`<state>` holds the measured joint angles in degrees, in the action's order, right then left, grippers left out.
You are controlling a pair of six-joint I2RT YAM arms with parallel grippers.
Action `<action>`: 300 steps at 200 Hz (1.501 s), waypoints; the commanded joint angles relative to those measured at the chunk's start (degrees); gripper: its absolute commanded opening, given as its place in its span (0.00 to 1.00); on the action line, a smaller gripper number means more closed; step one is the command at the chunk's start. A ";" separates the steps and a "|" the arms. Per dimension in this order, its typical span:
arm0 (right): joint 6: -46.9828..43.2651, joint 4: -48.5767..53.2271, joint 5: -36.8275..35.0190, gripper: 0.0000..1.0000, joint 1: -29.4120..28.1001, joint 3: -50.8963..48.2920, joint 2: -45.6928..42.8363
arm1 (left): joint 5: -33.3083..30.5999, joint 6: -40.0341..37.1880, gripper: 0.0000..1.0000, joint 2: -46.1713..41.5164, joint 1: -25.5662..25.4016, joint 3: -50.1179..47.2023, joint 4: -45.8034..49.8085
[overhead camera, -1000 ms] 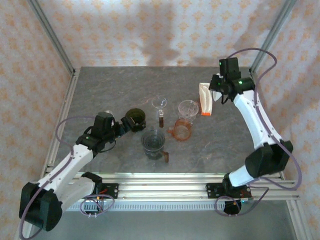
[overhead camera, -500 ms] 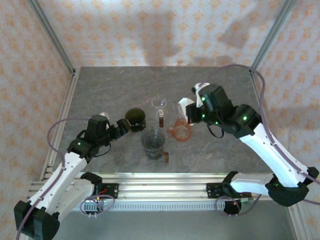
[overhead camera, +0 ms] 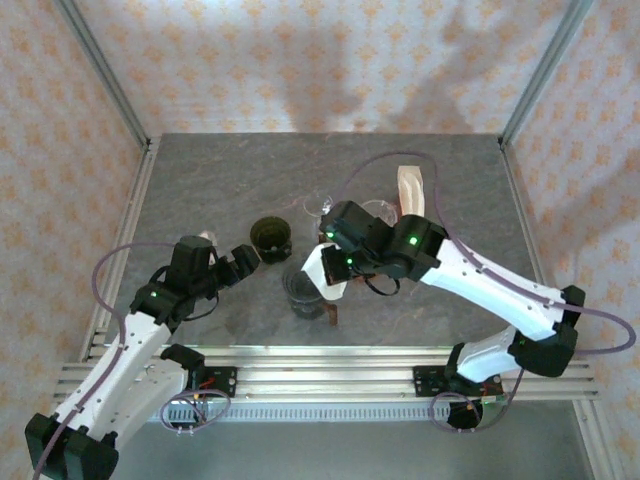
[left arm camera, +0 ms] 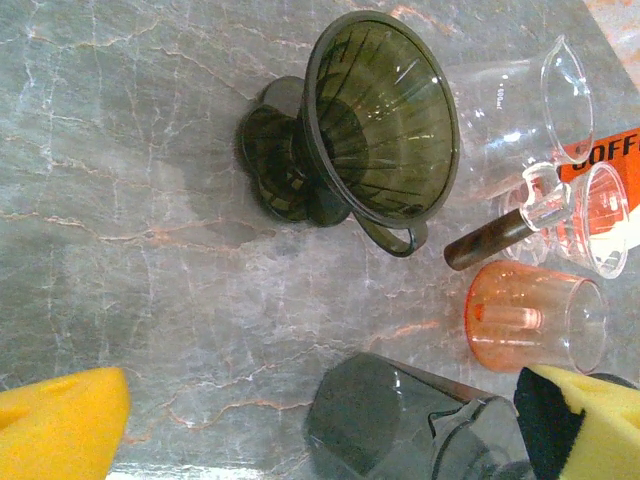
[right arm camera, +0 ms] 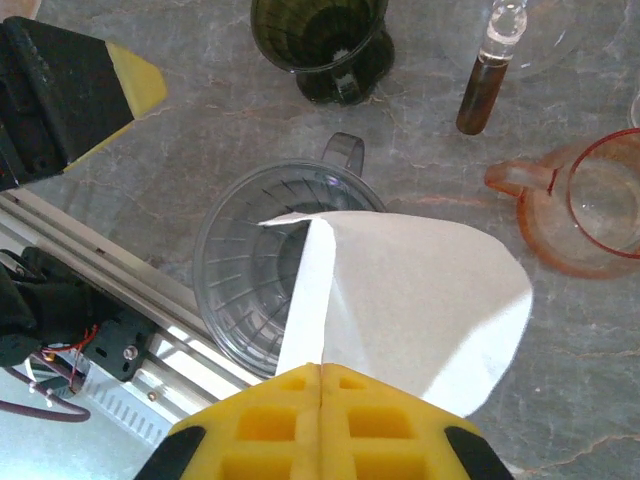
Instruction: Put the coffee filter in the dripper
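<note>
Plainly, the move turns on how the paper coffee filter (right arm camera: 410, 300) hangs over the smoke-grey dripper (right arm camera: 250, 270). The right gripper (right arm camera: 320, 385) has its yellow pads pressed tight together on the filter's near edge. The sheet fans away from the grip, folded flat, with its seam running straight out from the jaws. Only the seam side overhangs the dripper's open bowl; the rest reaches past the rim toward the orange measuring jug (right arm camera: 590, 210). In the wrist view the bowl lies below the grip and a little to its left. My judgement is that the filter needs a short shift that way, then a descent, and it may not seat well while it is flat.

There are 2 drippers on the bench (overhead camera: 200, 180). The grey one stands near the middle of the front edge. The dark green dripper (overhead camera: 270, 235) stands empty just behind it and to the left, apart from it. The left gripper (overhead camera: 240, 262) is spread wide and holds nothing, near the green dripper's front-left side. The right arm is the nearer one to the grey bowl.

The bench top is smooth grey marbling, flat and bare around the grey dripper's front. Behind it the room is tighter, with a brown-handled glass piece (right arm camera: 480, 90) and the jug standing close. A packet of filters (overhead camera: 410, 188) lies toward the back right.
</note>
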<state>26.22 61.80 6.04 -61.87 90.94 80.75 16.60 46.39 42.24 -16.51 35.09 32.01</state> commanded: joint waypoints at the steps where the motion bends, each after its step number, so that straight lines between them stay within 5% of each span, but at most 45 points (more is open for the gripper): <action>1: 3.55 3.83 -0.23 0.00 -0.83 5.50 2.22 | 1.80 -1.30 0.99 -0.42 -0.32 0.86 0.86; 69: 4.01 8.42 2.39 0.00 -2.16 15.12 16.11 | 4.40 -1.87 0.99 -0.69 -0.36 1.17 -0.97; 148: 4.22 6.15 1.06 0.00 -2.29 13.98 21.60 | 6.46 -1.40 1.00 -1.81 -0.36 0.50 -1.67; 199: 3.68 3.77 1.33 0.41 -2.38 13.38 19.29 | 7.86 -1.49 0.99 -1.98 -0.36 0.76 -1.93; 260: 3.37 -0.65 -5.89 0.54 -2.33 6.36 8.51 | 8.26 -3.00 0.96 -4.96 -0.90 4.11 0.33; 300: 1.24 -2.07 -9.50 0.58 -1.37 -0.25 3.16 | 1.70 -6.51 0.99 -5.11 -8.31 9.54 4.45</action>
<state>29.10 61.41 0.97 -63.92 94.28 86.26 22.65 43.42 36.86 -20.49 40.62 33.26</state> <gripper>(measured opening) 0.576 0.990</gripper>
